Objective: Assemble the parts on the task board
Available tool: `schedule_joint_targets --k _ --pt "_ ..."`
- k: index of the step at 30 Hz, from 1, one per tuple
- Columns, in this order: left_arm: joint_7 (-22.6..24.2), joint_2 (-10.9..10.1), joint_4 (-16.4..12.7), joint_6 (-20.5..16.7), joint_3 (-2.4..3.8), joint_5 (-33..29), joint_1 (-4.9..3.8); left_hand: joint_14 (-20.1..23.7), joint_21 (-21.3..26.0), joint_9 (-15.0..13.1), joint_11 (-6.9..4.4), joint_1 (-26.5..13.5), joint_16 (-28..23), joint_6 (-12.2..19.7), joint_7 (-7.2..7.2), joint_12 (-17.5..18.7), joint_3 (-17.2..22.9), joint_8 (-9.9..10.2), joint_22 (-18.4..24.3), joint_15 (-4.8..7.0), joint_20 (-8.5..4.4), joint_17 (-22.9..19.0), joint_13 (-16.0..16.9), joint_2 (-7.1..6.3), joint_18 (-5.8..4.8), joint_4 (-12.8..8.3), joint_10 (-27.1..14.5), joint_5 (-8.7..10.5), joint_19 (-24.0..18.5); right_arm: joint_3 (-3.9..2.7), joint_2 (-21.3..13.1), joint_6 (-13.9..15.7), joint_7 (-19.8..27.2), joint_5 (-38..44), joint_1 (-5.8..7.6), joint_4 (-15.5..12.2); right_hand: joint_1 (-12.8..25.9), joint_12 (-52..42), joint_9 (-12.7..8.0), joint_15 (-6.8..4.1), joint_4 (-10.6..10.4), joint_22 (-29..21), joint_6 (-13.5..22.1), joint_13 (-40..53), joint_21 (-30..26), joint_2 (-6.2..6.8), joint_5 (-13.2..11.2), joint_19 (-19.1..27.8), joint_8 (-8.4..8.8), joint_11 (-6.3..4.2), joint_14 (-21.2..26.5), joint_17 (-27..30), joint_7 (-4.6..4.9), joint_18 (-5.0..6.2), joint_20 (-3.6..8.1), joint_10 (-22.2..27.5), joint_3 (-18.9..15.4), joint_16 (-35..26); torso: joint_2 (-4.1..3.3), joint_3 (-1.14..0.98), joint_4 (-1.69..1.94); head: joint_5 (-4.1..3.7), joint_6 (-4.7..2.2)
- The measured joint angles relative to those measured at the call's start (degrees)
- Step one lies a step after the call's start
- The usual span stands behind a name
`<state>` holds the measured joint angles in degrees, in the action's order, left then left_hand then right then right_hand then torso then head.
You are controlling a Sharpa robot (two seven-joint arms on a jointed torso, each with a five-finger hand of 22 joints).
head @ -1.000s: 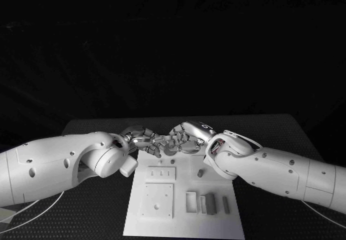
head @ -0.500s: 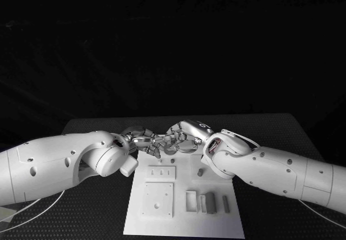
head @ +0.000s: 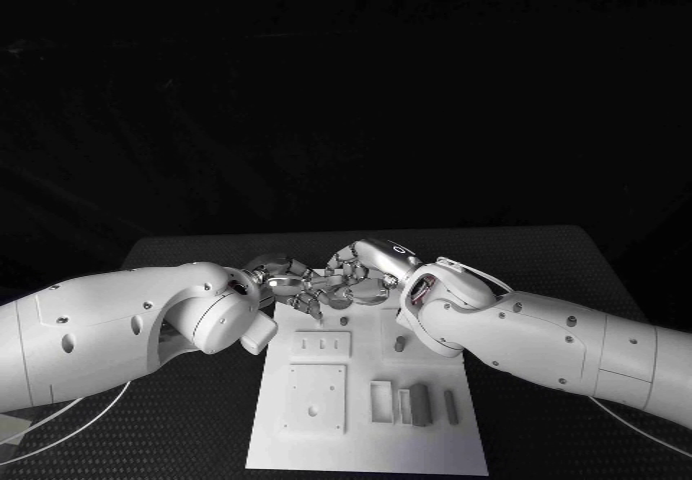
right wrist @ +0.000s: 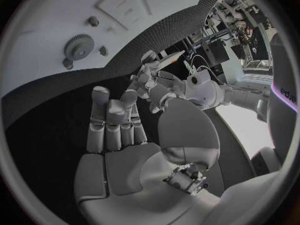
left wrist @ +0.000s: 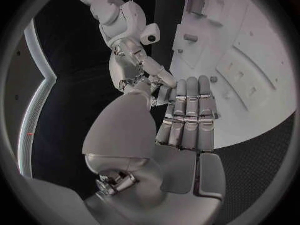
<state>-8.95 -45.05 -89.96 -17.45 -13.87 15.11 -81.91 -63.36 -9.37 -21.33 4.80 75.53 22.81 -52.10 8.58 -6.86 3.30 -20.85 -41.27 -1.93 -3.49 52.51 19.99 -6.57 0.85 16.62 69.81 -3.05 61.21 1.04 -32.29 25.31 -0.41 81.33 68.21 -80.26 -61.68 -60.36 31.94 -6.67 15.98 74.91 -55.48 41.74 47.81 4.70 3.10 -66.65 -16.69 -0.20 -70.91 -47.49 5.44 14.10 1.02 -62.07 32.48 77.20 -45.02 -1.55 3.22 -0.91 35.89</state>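
Note:
The white task board (head: 361, 440) lies in the middle of the table. Both hands meet above its far end. My left hand (head: 283, 279) holds its fingers (left wrist: 187, 115) straight and side by side, with the thumb alongside; whether something sits between thumb and finger is hidden. My right hand (head: 369, 273) reaches toward it, its fingers (right wrist: 115, 120) apart and slightly bent with nothing in the palm. The fingertips of the two hands almost touch. A grey gear (right wrist: 78, 46) lies on the board (right wrist: 56, 15) beside small pegs (right wrist: 94, 21).
Nearer me on the board are a slotted plate (head: 323, 345), a square plate (head: 315, 400), one upright peg (head: 401, 345) and several grey blocks (head: 418, 405). Black table (head: 188, 260) surrounds the board on both sides.
My right hand has edged a little farther and leftward, closer to my left hand. The left hand and the parts on the board stay as they were.

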Motion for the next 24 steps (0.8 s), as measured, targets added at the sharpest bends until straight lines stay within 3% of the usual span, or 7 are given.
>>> schedule_joint_targets --k 9,16,24 --pt "-0.1 -0.2 0.0 -0.1 -0.01 -0.1 0.02 0.0 0.0 -0.1 -0.36 2.7 0.2 -0.8 -0.37 0.0 -0.6 -0.4 -0.5 0.0 0.01 0.0 0.7 3.12 0.0 -0.1 0.4 0.0 0.0 -0.01 0.2 0.0 -0.1 0.0 0.0 0.2 0.0 0.0 -0.1 0.09 0.0 0.0 0.0 0.0 0.0 0.0 0.0 0.0 -0.19 0.0 -0.1 0.0 0.0 0.0 -0.01 0.0 0.0 0.0 0.0 0.0 -0.01 0.01 0.12" --pt "-0.1 -0.2 0.0 -0.4 -0.02 -0.3 0.03 -0.2 0.0 -0.1 -0.52 7.2 0.9 -1.5 -0.72 0.0 -2.8 -0.4 -1.1 0.21 -0.33 0.0 1.6 7.56 0.0 -0.2 0.9 0.0 -0.1 -0.02 0.4 -0.1 -0.1 0.0 0.0 0.2 0.2 0.0 0.0 0.13 0.0 0.0 0.0 0.1 0.0 -0.17 0.0 0.0 -0.18 0.01 0.0 0.0 0.0 0.0 -0.01 0.0 0.0 0.0 0.0 -0.02 -0.01 -0.04 0.14" --pt "0.1 -0.2 -0.1 -1.2 -0.06 -0.8 0.07 -0.2 0.0 -0.1 -0.62 9.6 0.9 -2.2 -0.92 0.0 -1.9 -0.4 -1.4 0.22 -0.42 -0.2 2.1 7.99 0.0 0.0 1.4 0.0 0.0 -0.07 0.5 -0.1 -0.2 0.1 0.01 0.3 0.2 0.0 0.0 0.03 0.0 0.0 0.0 0.0 0.0 -0.25 0.0 0.0 -0.09 0.01 -0.1 0.0 0.0 0.0 -0.02 0.0 0.0 0.0 0.01 -0.02 -0.01 -0.08 0.19"
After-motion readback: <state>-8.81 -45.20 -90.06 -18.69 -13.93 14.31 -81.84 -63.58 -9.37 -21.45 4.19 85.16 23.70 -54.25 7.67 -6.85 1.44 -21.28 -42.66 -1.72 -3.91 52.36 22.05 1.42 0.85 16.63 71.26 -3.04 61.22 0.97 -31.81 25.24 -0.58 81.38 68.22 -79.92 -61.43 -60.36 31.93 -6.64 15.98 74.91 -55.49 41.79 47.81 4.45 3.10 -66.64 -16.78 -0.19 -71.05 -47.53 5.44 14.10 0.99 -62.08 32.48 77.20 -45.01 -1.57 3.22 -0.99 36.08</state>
